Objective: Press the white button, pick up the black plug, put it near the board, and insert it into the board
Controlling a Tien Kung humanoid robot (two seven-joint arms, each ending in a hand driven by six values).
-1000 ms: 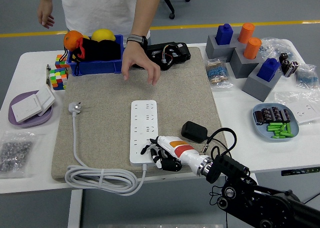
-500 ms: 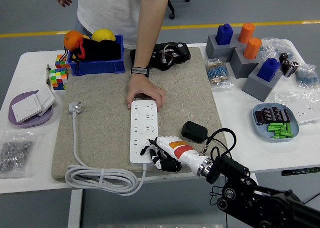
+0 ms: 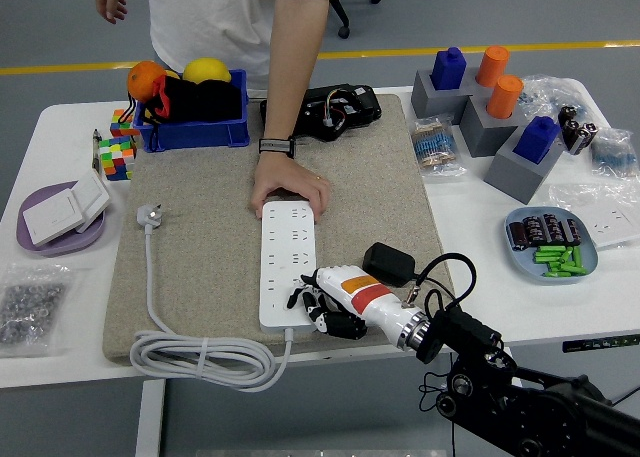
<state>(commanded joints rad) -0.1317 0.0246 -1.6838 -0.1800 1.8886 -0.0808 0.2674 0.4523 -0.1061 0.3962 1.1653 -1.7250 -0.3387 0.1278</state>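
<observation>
A white power strip, the board, lies lengthways on the beige mat. My right hand rests at its near right corner, fingers curled down against the strip's near end and holding nothing. The black plug sits on the mat just right of my hand, its black cable looping toward my wrist. A person's hand presses on the strip's far end. The strip's own white plug lies on the mat's left side. My left arm is out of view.
The white cord coils at the mat's near left edge. A purple plate with white switches is at the left, a blue bin with fruit at the back, grey blocks with pegs and a blue dish at the right.
The person's hand moved from the mat down onto the strip's far end and stays there. My right hand shifted slightly to the right and forward at the strip's near corner.
</observation>
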